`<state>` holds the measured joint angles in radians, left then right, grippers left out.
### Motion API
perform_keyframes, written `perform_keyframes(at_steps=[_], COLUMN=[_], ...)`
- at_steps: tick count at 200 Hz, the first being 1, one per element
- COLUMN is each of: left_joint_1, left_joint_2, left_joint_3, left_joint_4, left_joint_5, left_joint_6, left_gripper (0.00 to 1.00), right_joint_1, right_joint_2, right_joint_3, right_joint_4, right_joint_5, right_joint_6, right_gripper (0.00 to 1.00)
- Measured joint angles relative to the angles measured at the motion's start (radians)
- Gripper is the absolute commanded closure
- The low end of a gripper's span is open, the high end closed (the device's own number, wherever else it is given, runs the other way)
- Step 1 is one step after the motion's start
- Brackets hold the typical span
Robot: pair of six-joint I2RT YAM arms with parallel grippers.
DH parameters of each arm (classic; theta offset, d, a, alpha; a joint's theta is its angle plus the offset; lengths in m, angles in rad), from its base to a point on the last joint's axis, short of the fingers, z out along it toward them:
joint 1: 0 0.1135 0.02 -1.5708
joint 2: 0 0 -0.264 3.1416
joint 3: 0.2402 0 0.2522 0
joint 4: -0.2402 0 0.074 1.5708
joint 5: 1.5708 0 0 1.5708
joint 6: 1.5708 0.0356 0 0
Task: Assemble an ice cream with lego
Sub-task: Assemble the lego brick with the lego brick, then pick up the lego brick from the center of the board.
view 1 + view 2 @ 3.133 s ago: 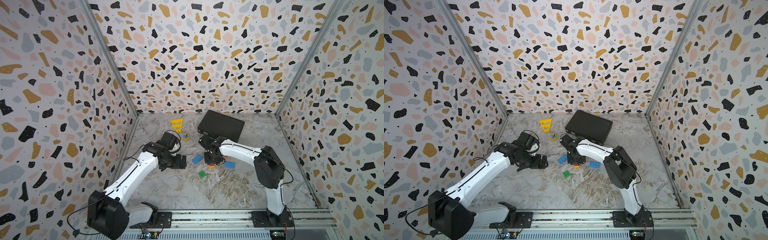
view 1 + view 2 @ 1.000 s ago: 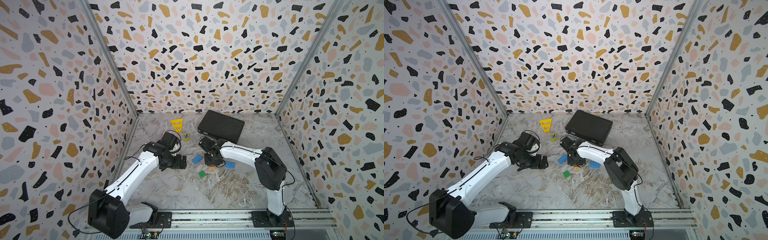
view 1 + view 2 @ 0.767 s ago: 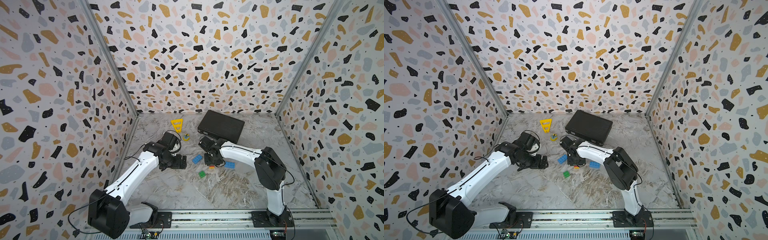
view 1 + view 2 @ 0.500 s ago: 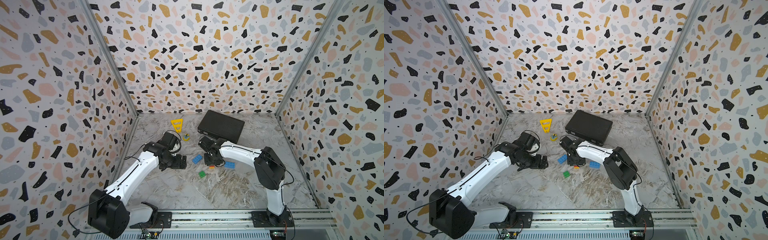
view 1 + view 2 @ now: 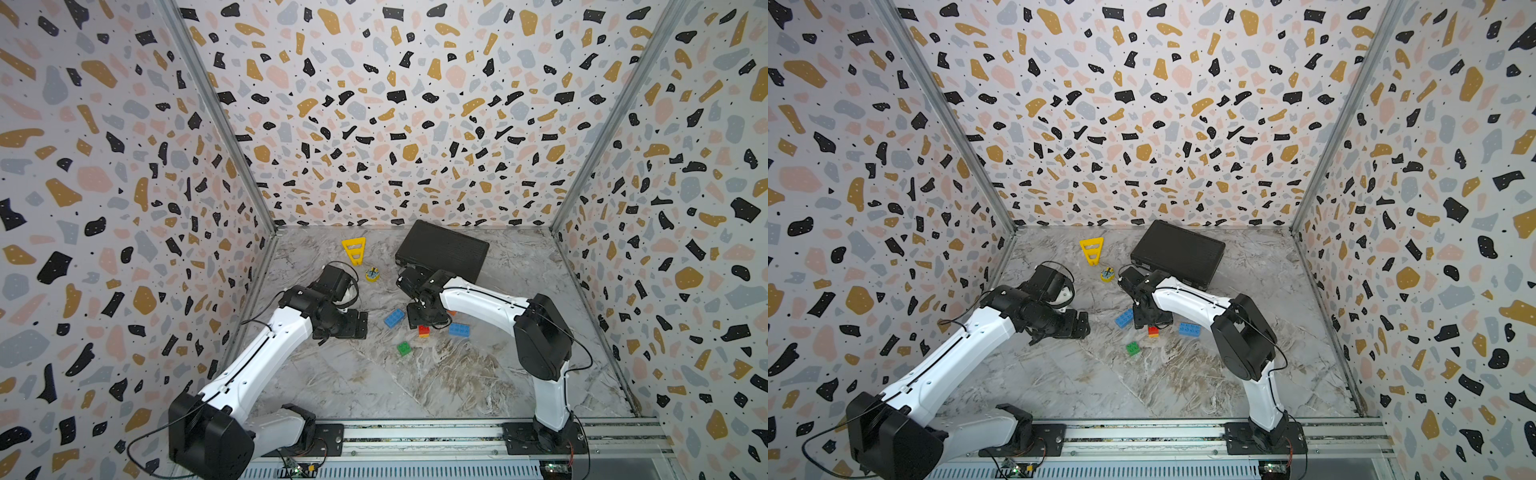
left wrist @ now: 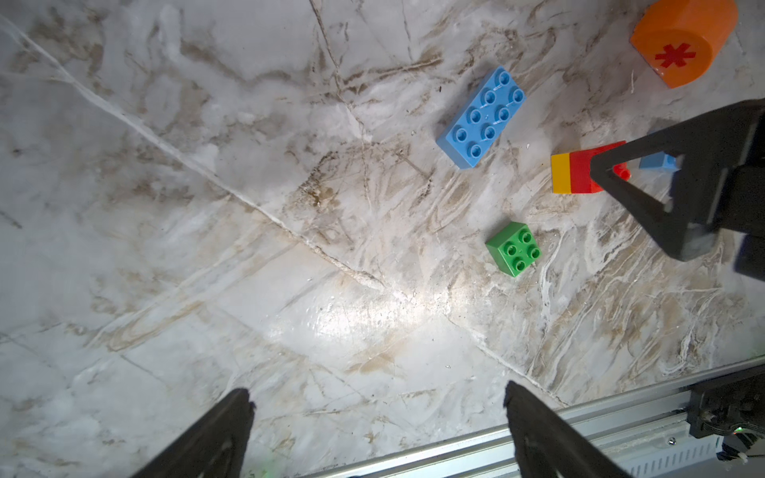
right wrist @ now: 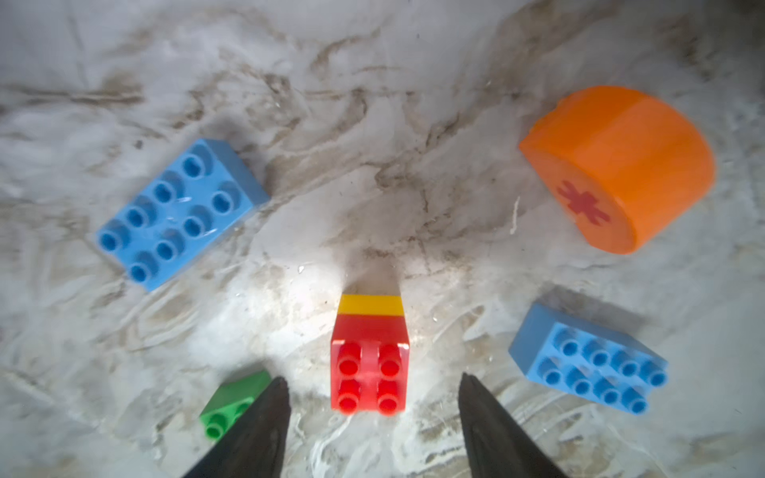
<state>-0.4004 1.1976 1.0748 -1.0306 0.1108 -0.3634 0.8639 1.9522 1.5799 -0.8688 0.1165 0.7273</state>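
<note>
Squarely between parted right jaws, red-yellow stack (image 7: 369,356), green brick (image 7: 234,397) nearby

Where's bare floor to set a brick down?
Widest bare patch: between the green brick and the front rail. Also free: between the black case, the right wall and the right arm. Crowded: around the right pincer, where the red-yellow stack, blue bricks and orange dome cluster.

I'm seeing the two-brick stack (image 7: 369,351) sitting on the table (image 5: 415,382) between the left long brick (image 5: 394,318) and right long brick (image 5: 459,330), square brick (image 5: 403,348) lying in front, half-round piece (image 7: 617,165) behind.
</note>
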Motion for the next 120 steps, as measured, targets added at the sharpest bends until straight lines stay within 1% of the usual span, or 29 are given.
perform_keyframes(at_steps=[23, 51, 68, 88, 120], left_joint_1=[-0.056, -0.185, -0.27, -0.353, -0.429], left_joint_2=[-0.043, -0.039, 0.018, 0.117, 0.248], left_joint_3=[0.001, -0.01, -0.014, -0.014, -0.014], left_joint_4=[-0.02, -0.015, -0.004, 0.042, 0.159], left_joint_5=[-0.004, -0.005, -0.019, -0.032, -0.05], left_joint_6=[-0.054, -0.176, -0.26, -0.356, -0.507], left_gripper=[0.15, 0.25, 0.29, 0.3, 0.31], right_joint_1=[-0.009, -0.042, -0.073, -0.106, -0.124], right_joint_2=[-0.105, -0.252, -0.328, -0.397, -0.478], right_joint_3=[-0.031, -0.101, -0.15, -0.209, -0.29], right_joint_4=[0.0, -0.005, -0.013, -0.022, -0.031], right_joint_5=[0.005, 0.002, 0.0, -0.012, -0.036], right_joint_6=[-0.024, -0.08, -0.125, -0.183, -0.261], right_gripper=[0.37, 0.41, 0.42, 0.43, 0.44])
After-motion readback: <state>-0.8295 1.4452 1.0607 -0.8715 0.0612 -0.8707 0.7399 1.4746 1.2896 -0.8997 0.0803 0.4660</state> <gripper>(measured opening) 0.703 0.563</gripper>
